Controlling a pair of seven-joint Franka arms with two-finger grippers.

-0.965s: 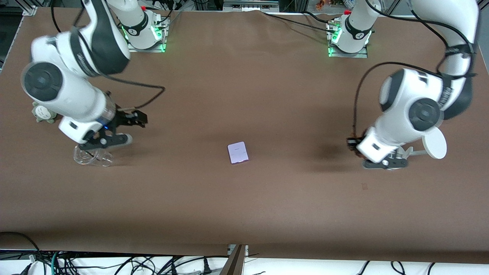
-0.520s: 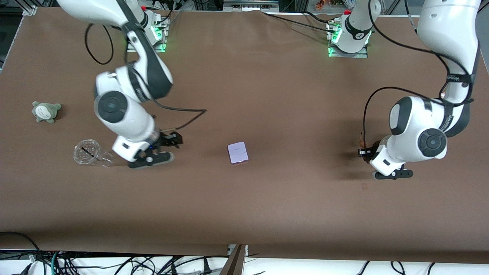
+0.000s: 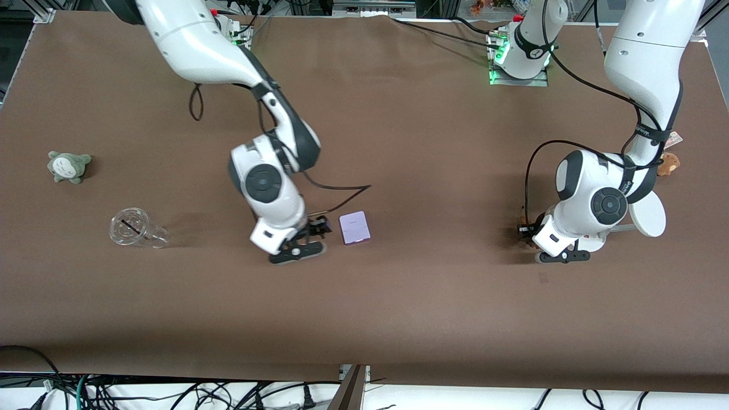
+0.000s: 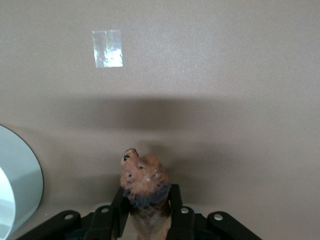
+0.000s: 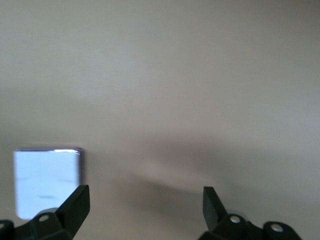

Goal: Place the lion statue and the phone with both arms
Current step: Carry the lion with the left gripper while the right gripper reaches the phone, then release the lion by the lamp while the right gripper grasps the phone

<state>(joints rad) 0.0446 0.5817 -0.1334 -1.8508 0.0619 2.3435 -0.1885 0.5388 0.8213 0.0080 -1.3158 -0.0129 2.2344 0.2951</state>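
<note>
Brown worktop [image 3: 398,296] w/ no readable writing from my end; the phone [image 3: 355,228] face shows only a faint mark, illegible. Phone lies flat mid-worktop. Right gripper [image 3: 310,239] sits low just beside it, toward the right arm's end, fingers [image 5: 75,205] spread wide, nothing between; phone is whole near the right wrist view's edge. Left gripper [image 3: 541,242] is clamped on the lion statue [image 4: 144,187], head poking out, body hidden by the fingers, near the white disc stand [image 3: 648,213]. Small tape patch [image 4: 107,48] on the worktop.
</note>
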